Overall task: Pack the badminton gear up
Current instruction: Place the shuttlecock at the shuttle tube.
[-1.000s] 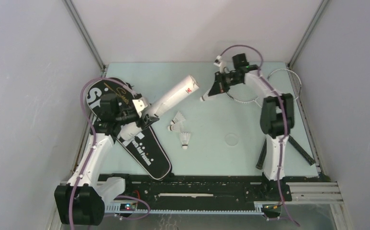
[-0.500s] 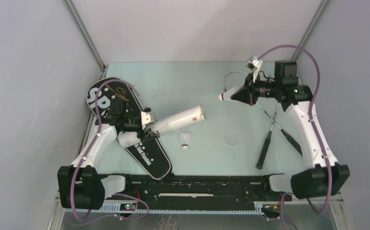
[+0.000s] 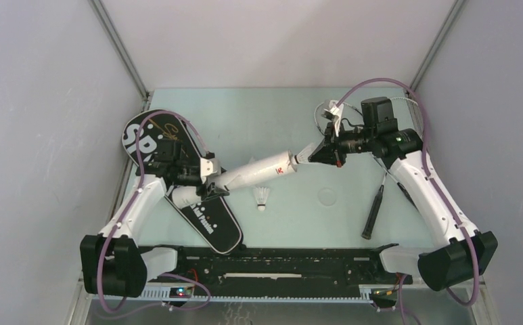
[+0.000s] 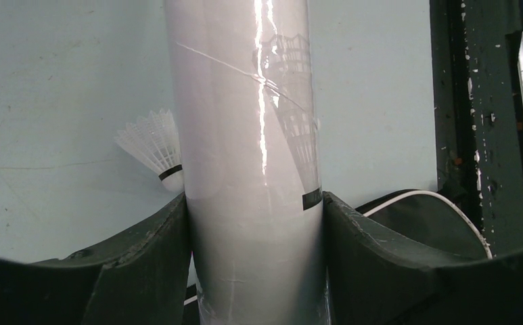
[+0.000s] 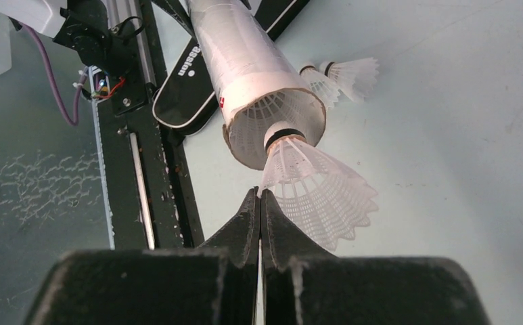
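My left gripper [image 3: 208,181] [image 4: 255,203] is shut on the long white tube [image 3: 255,172] [image 4: 245,135], held low and slanting over the black bag [image 3: 212,227] [image 5: 197,95]. My right gripper [image 3: 314,154] [image 5: 259,195] is shut on the skirt edge of a white shuttlecock [image 3: 304,156] [image 5: 316,193]. The cork end of that shuttlecock sits at the tube's open mouth [image 5: 272,115]. One shuttlecock [image 3: 263,197] [image 4: 151,143] lies on the table below the tube. The right wrist view shows two of them [image 5: 353,71] side by side there. The racquets [image 3: 374,206] lie at the right, partly behind my right arm.
A small clear round lid [image 3: 327,196] lies on the table between the loose shuttlecock and the racquet handles. The black rail [image 3: 272,261] [image 5: 126,169] runs along the near edge. Grey walls close in both sides and the back.
My right gripper has carried its shuttlecock nearer, up to the tube's mouth. The tube, raised and pointing far a second ago, now lies lower in my left gripper.
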Robot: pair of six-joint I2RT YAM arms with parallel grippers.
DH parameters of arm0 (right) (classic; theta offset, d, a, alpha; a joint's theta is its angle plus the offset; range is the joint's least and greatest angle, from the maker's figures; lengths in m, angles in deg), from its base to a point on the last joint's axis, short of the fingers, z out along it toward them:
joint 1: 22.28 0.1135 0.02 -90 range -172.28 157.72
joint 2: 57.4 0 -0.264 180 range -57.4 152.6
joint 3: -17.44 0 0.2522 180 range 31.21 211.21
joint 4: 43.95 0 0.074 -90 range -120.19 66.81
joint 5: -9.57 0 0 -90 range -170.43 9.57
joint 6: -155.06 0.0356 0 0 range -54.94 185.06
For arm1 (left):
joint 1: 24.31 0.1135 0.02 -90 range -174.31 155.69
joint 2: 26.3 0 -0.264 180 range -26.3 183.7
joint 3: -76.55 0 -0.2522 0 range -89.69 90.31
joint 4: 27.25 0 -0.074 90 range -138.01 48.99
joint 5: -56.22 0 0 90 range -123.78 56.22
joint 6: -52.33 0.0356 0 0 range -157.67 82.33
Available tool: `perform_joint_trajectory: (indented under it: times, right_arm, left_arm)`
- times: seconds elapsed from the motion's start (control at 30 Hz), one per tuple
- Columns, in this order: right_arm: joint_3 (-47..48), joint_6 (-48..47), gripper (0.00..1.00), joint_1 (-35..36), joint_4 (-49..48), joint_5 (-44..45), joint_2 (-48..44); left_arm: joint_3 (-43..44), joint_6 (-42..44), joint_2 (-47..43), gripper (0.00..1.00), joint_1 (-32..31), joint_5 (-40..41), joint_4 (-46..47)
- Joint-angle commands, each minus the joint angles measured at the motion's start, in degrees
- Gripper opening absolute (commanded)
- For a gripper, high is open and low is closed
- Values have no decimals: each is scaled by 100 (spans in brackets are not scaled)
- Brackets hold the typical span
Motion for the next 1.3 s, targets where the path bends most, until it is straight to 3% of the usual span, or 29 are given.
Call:
perform_joint_trajectory:
  times: [0.0,0.2,0.33,0.47,0.63,1.1,1.2,1.27]
  right_arm:
    - [25,-16,0,169,-223,-244,135]
    - [-34,121,0,393,-408,-544,336]
    - [-126,173,8,441,-534,-858,425]
    - [-181,113,22,452,-526,-1288,540]
    - [-196,-47,40,524,-439,-1374,663]
    - [-190,-81,49,831,-596,-1838,1140]
    - [-188,-99,54,825,-582,-1573,1058]
    - [-188,-64,63,656,-598,-1392,889]
  left_arm:
    - [351,-161,-186,39,-82,-457,129]
    - [313,-741,-208,39,-200,-434,552]
    - [206,-1423,-309,39,-292,-269,1166]
    - [-2,-2202,-430,39,-350,-74,1931]
    - [-74,-2160,-451,39,-409,-107,1956]
    - [-146,-1963,-399,39,-549,-522,1932]
    - [-125,-2022,-377,39,-543,-466,1932]
    - [-134,-2010,-379,39,-535,-444,1932]
